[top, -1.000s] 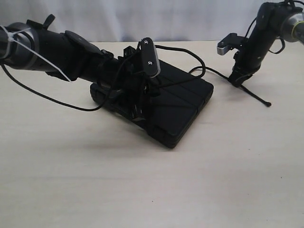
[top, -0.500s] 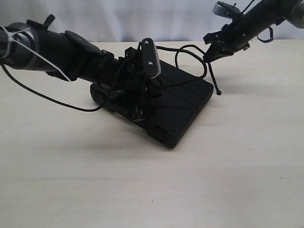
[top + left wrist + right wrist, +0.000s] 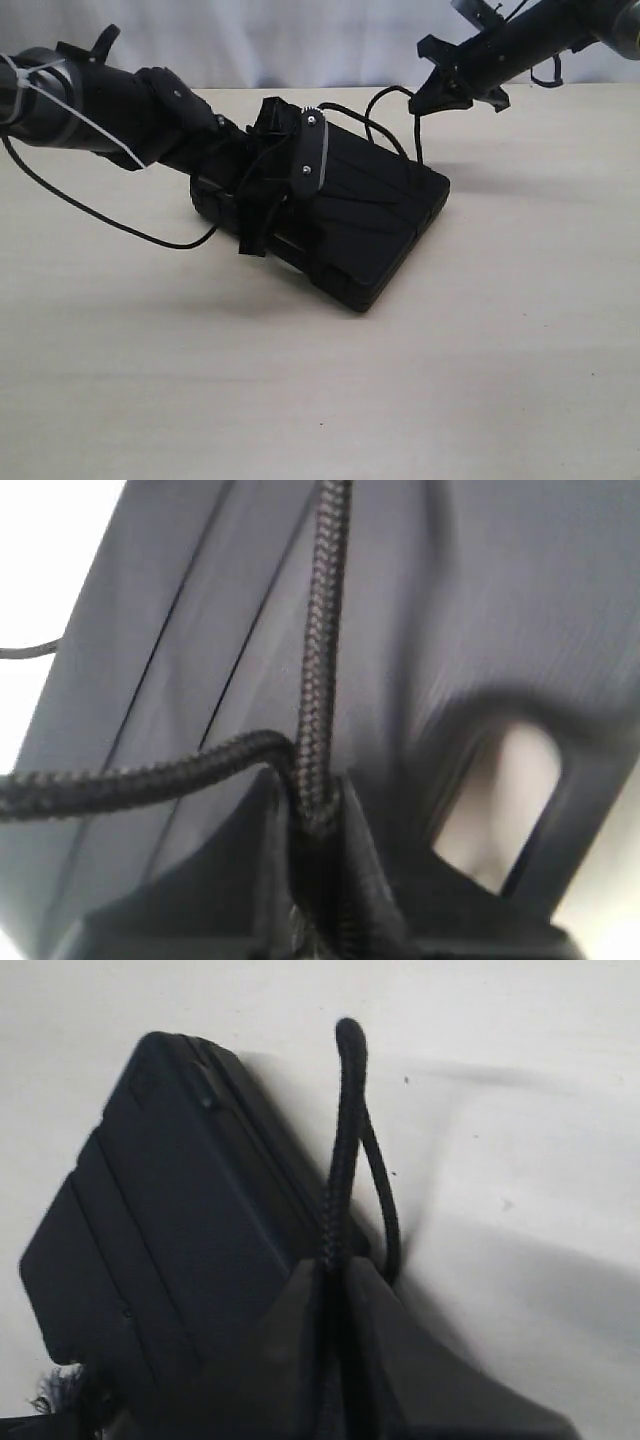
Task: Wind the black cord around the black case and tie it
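Observation:
The black case lies flat on the table, also seen in the left wrist view and the right wrist view. My left gripper sits over the case's left end, shut on the black cord, which runs away across the lid while a second strand leads off sideways. My right gripper hovers above the case's far right corner, shut on the cord; a bend of it sticks out past the jaws. A loop of cord arcs between the two grippers.
A smooth black arm cable trails on the pale table left of the case. A white zip tie wraps the left arm. White curtain behind the table.
The right gripper has swung up and left from the table to above the case's far corner, carrying the cord end. The left gripper has rotated in place over the case.

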Tool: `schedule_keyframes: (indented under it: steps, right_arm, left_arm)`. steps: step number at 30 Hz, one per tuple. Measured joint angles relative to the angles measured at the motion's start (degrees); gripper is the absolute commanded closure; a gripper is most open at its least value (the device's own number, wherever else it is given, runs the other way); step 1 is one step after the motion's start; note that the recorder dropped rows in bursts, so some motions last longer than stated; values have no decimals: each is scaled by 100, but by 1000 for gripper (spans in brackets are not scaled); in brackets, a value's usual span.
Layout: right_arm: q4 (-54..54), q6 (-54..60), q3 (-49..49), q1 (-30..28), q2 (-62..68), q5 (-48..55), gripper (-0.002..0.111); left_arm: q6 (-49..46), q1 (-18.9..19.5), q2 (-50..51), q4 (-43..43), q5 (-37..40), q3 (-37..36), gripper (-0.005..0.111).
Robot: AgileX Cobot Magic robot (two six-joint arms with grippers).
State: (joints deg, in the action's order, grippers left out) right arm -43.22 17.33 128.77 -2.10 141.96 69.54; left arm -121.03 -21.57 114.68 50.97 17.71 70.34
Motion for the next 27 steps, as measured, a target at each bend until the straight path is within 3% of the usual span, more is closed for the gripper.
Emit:
schedule_keyframes:
  steps: [12,17,27]
  right_arm:
    - [-592,-15,0,0,0,-102,104]
    - [-607,-15,0,0,0,-68,104]
    - [-911,38,0,0,0,-7,104]
  left_arm:
    - [0,-582,0,-1972,-1122,0,107]
    - [0,-634,0,-2754,-1370,0,107]
    - [0,-634,0,-3080,-2125,0,107]
